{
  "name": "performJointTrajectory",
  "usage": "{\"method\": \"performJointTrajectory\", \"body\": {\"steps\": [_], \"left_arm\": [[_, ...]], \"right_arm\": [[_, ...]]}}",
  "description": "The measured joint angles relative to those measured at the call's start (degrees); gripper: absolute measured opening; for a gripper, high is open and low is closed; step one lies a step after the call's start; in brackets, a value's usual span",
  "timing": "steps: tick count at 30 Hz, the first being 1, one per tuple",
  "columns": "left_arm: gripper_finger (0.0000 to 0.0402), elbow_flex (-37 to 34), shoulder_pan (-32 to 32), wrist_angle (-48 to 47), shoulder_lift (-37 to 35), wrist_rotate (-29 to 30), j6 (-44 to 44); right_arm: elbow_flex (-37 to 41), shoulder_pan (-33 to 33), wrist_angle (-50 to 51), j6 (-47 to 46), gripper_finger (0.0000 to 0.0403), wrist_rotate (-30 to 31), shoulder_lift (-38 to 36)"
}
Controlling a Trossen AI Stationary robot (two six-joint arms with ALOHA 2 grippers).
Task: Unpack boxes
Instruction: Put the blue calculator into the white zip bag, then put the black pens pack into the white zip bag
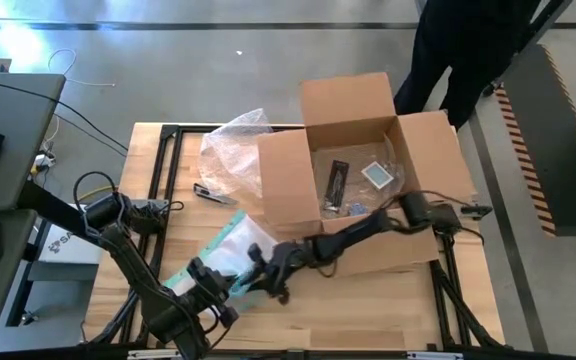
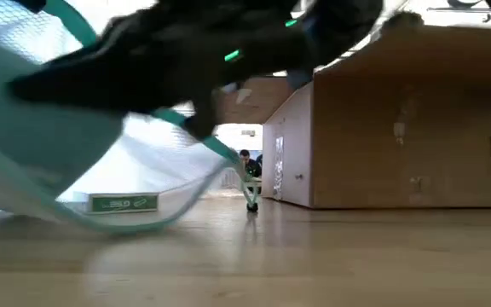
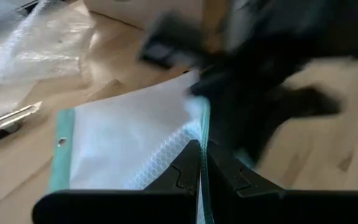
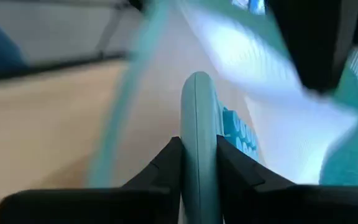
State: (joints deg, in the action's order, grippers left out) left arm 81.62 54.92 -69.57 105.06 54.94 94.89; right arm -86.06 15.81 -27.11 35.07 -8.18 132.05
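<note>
The left gripper clamps the clear pouch (image 1: 230, 252) with the teal edge by its near end, the right gripper (image 1: 268, 262) holds a light-blue item at the pouch's opening, likely to pull it out; the cardboard box (image 1: 368, 165) stands far right on the desk (image 1: 368, 310), flaps spread so the small items inside stay reachable; bubble wrap (image 1: 230, 150) lies left of the box, seemingly set aside.

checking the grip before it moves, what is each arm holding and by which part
The left gripper pinches the clear pouch by its teal edge, and the right gripper clamps a light-blue item by its ridged side. The cardboard box is untouched.
</note>
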Motion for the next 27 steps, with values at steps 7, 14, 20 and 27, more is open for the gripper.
{"method": "performJointTrajectory", "body": {"steps": [7, 14, 20, 27], "left_arm": [[0.0, -0.04, -0.02, 1.87, 0.0, -5.11, -0.19], [0.0, -0.04, 0.07, 1.25, 0.0, -8.5, 0.61], [0.0, -0.04, 0.24, 0.58, 0.0, -11.4, 1.01], [0.0, -0.04, 2.08, 0.51, 0.0, -18.5, 1.91]], "right_arm": [[-15.6, -0.28, 21.2, -0.19, 0.0175, 4.74, 6.95], [-28.35, 1.6, 50.94, -4.24, 0.0273, 3.37, 6.47], [-36.53, 4.31, 68.95, -1.58, 0.0285, 9.81, 6.34], [-37.61, 3.88, 75.52, -9.7, 0.0286, 30.54, 6.27]]}}
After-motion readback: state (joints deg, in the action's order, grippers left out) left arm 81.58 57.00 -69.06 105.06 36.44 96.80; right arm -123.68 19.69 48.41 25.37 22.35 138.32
